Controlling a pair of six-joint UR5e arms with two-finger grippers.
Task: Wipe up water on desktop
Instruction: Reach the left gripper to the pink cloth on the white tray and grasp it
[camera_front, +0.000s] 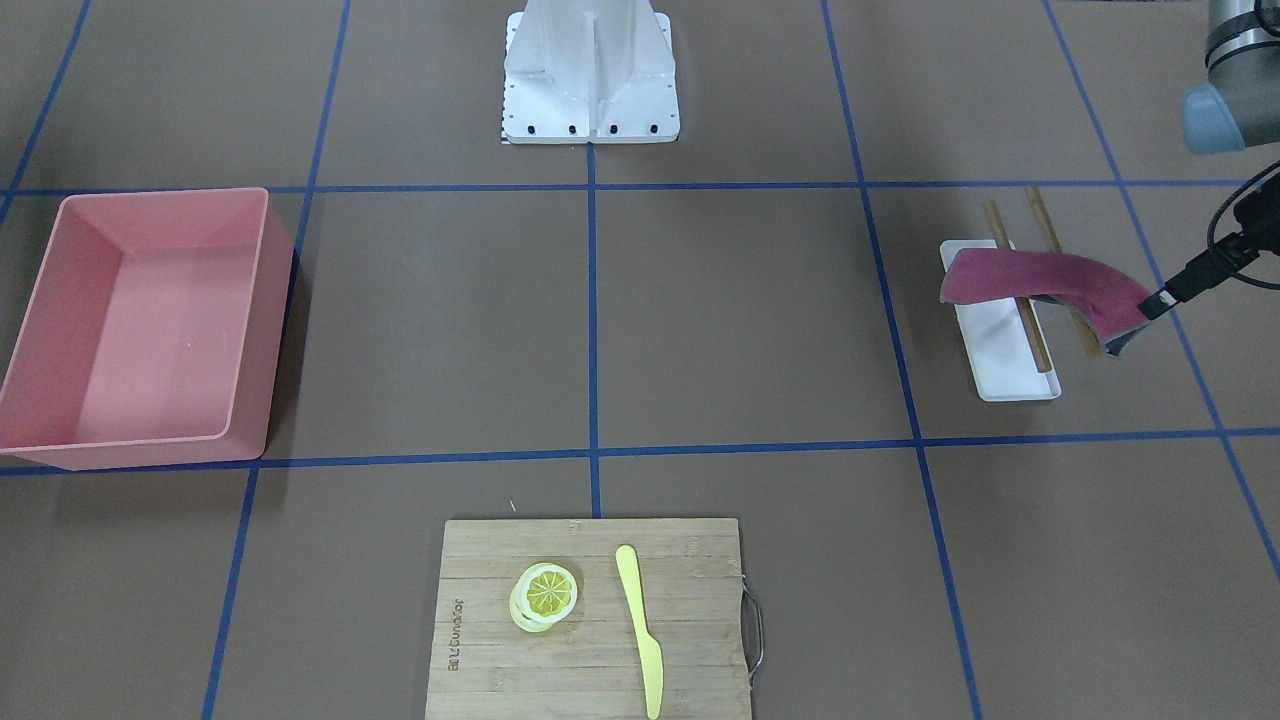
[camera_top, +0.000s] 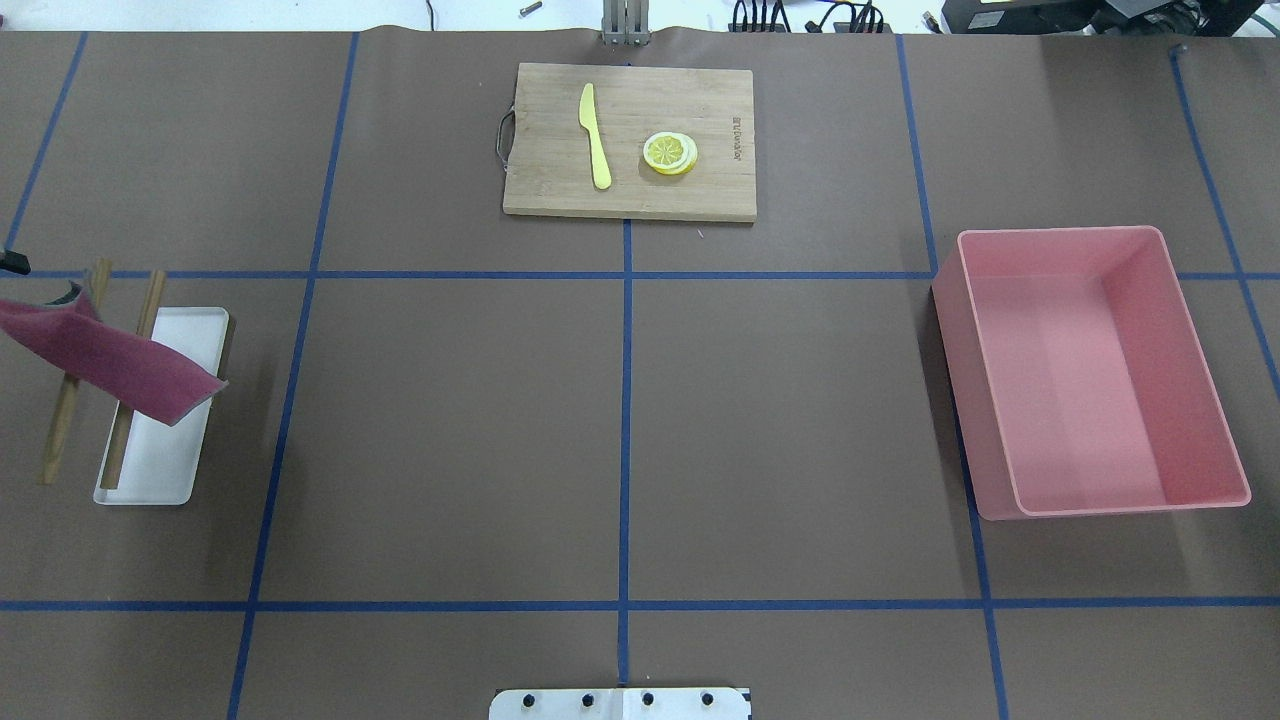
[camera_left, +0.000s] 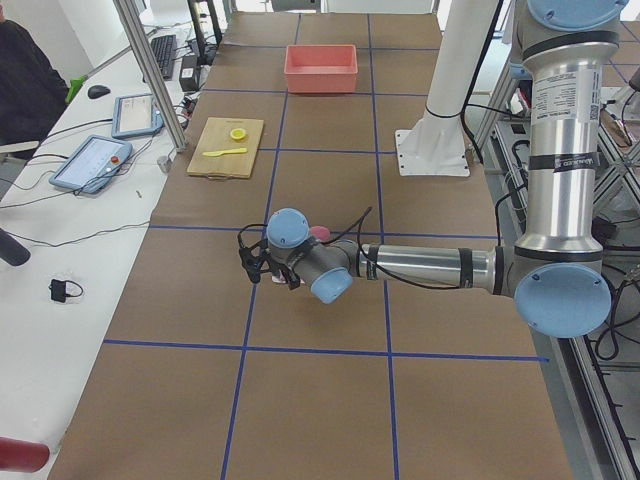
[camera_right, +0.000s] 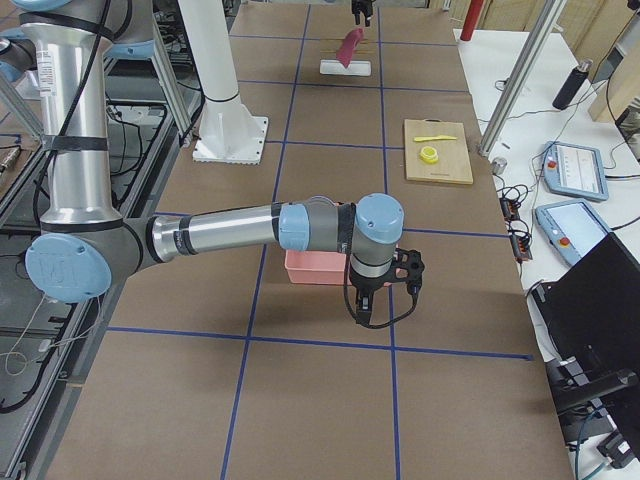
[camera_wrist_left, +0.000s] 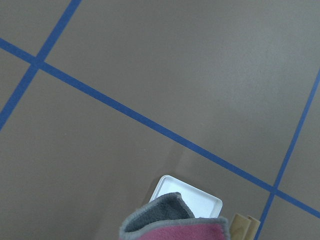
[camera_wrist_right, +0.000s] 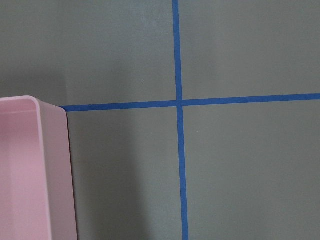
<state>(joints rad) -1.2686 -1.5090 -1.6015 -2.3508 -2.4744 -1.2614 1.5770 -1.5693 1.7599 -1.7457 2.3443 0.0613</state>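
My left gripper (camera_front: 1160, 300) is open at one end of a maroon cloth (camera_front: 1040, 282) with a grey underside. The cloth is over the white tray (camera_front: 1012, 378) at the robot's left end of the brown desktop (camera_front: 740, 320). The cloth also shows in the overhead view (camera_top: 100, 355) and at the bottom of the left wrist view (camera_wrist_left: 175, 227). No water shows on the desktop. My right gripper (camera_right: 388, 290) hangs above the desktop beside the pink bin (camera_right: 315, 268); it is open.
Two wooden bars stand beside the white tray. The pink bin (camera_top: 1090, 236) stands at the robot's right. A bamboo cutting board (camera_top: 700, 195) with a lemon slice (camera_top: 670, 153) and a yellow knife (camera_top: 595, 135) lies at the far edge.
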